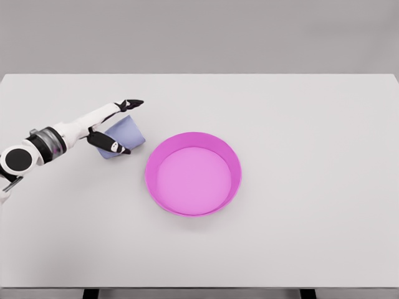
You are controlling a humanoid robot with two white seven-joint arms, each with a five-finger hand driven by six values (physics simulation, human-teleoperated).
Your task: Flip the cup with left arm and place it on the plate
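White table [299,124]: left hand [115,128] open around cup [128,134], which lies on its side; plate [232,163] sits at 4 o'clock, near.

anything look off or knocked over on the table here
The lavender cup lies on its side left of the pink plate, not upright, with the left hand around it. No spill or damage shows, and the plate holds nothing.
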